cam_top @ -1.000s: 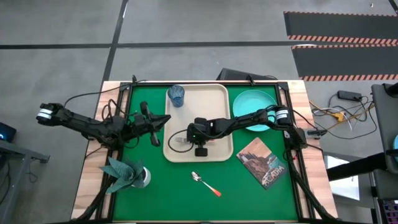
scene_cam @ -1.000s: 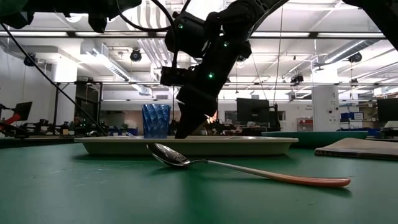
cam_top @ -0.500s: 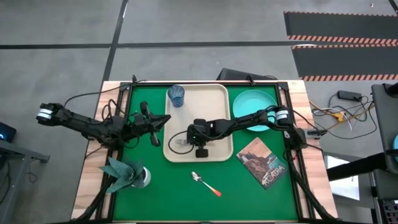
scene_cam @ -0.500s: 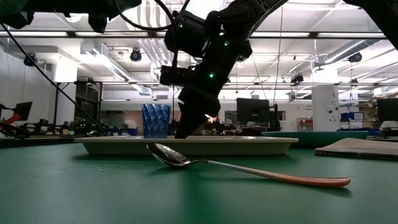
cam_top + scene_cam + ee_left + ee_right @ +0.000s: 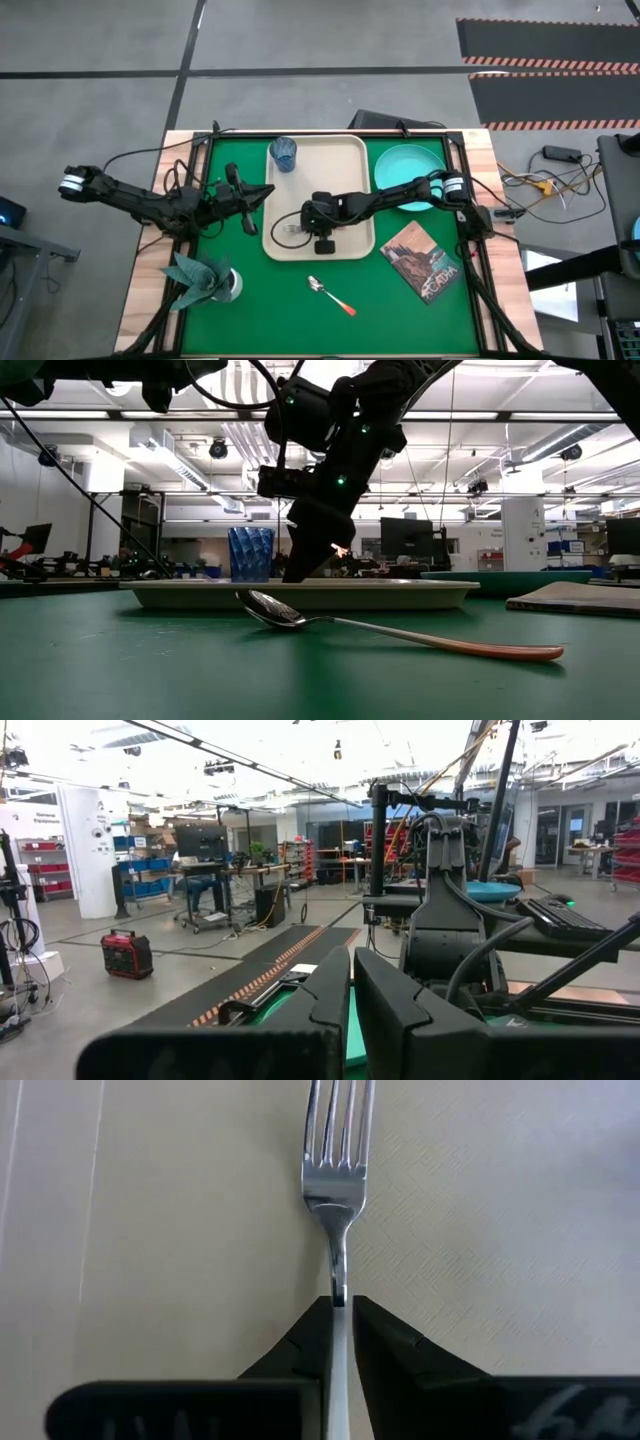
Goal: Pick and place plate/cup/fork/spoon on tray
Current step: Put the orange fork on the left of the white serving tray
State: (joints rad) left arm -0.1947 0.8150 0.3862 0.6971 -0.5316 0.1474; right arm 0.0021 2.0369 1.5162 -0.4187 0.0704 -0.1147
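The beige tray (image 5: 340, 160) lies mid-table. The dark-blue cup (image 5: 283, 153) stands upright in its far left corner. My right gripper (image 5: 303, 226) is low over the tray's near left part, shut on the fork (image 5: 338, 1170), whose tines point to the table's left. The turquoise plate (image 5: 405, 165) lies on the table right of the tray. The spoon (image 5: 330, 295) lies on the green mat near the tray's front edge, bowl up in the low view (image 5: 400, 635). My left gripper (image 5: 268, 190) is shut and empty at the tray's left edge. My right gripper pinches the fork's thin neck (image 5: 338, 1292) just behind the tines, between its two fingertips. The fingers slant down from the table's right and lie in line with the fork. The fork is flat and close over the tray; whether it touches the tray I cannot tell.
A brown picture-covered book (image 5: 421, 260) lies at the near right. A pale pot with a teal-leaved plant stands at the near left. Bare green mat lies around the spoon.
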